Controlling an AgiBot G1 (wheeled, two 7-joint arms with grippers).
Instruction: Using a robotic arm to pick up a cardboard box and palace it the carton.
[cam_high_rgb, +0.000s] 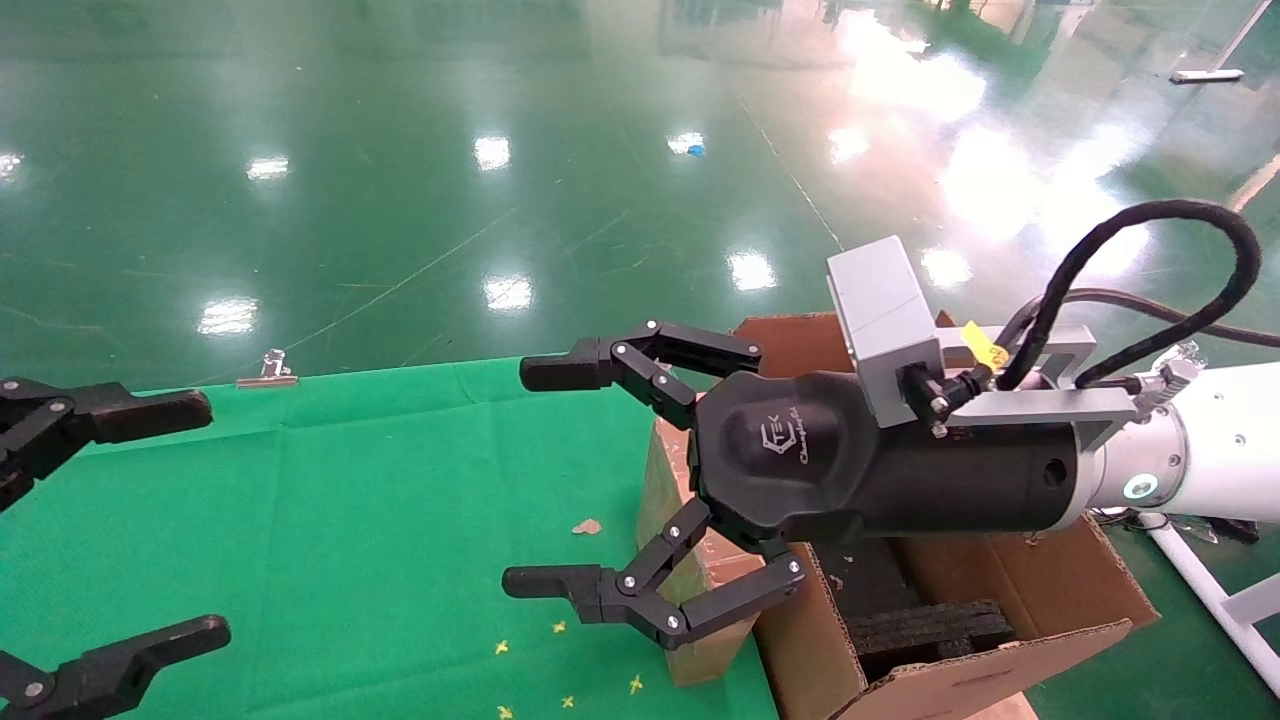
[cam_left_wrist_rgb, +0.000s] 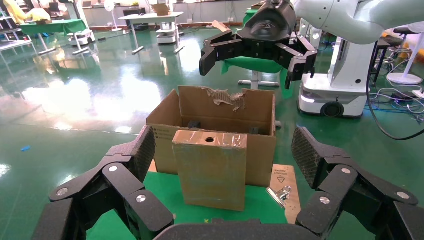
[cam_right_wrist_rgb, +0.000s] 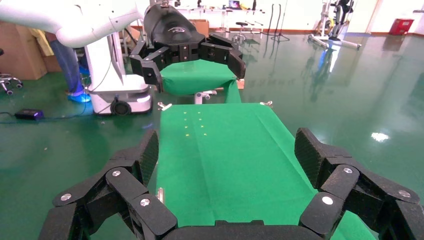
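Observation:
The cardboard box (cam_high_rgb: 655, 475) stands upright on the green table's right edge, against the carton (cam_high_rgb: 1000, 675). It is slim, brown and taped, with a round hole in its top face, and shows plainly in the left wrist view (cam_left_wrist_rgb: 210, 170). The carton (cam_left_wrist_rgb: 225, 107) has a torn back flap and black foam inside. My right gripper (cam_high_rgb: 530, 477) is open and empty, raised above the box and pointing left; the left wrist view shows it over the carton (cam_left_wrist_rgb: 257, 55). My left gripper (cam_high_rgb: 180, 525) is open and empty at the table's left, facing the box from a distance.
The green cloth (cam_high_rgb: 400, 480) covers the table, with small yellow marks near its front. A metal binder clip (cam_high_rgb: 268, 370) sits at the far edge and another (cam_left_wrist_rgb: 280, 192) beside the carton on a wooden board (cam_left_wrist_rgb: 292, 172). Glossy green floor lies beyond.

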